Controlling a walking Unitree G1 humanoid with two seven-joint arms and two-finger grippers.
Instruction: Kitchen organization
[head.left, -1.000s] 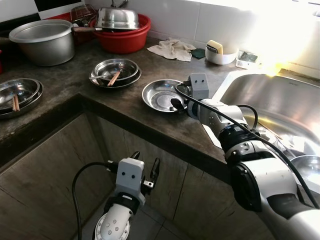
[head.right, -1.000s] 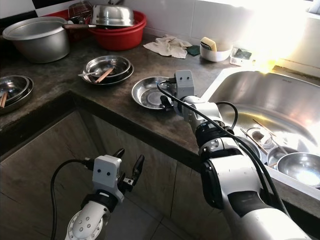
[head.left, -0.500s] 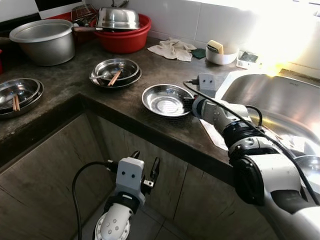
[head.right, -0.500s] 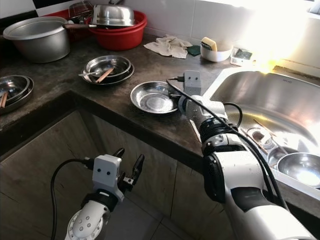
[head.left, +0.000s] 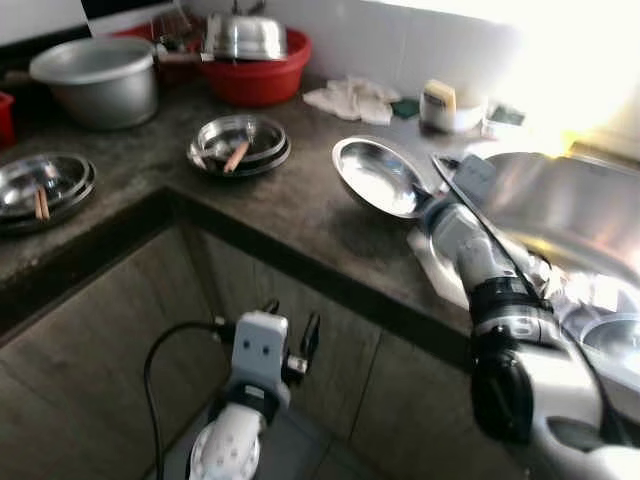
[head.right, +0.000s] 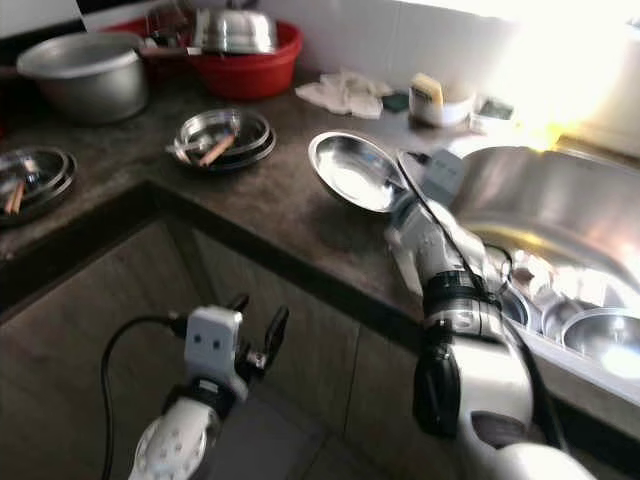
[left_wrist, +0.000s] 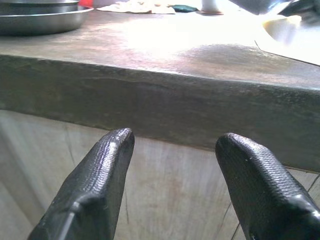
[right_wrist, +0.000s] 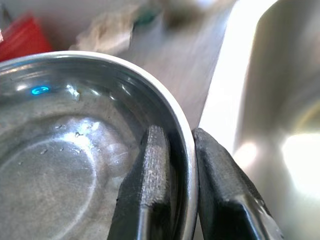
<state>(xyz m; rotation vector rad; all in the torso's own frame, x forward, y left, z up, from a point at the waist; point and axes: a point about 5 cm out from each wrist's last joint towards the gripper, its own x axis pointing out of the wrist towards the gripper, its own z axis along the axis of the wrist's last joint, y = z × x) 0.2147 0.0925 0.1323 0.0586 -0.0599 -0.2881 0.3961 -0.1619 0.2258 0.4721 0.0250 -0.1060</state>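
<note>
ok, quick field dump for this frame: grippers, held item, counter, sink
right gripper: shut on rim of steel plate, one finger inside, one outside
plate state: tilted, lifted off the counter, beside the sink
left gripper: open, low, in front of the counter edge
counter: bowl with chopsticks, second stack, pot, red basin, cloth
sink: more steel bowls, blurred

Silver jointed arms, black cables, textured black fingers (left_wrist: 95, 190)

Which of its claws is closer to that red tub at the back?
Right. The right gripper holds a steel bowl above the counter, nearer the red tub; the left gripper hangs below the counter edge.
</note>
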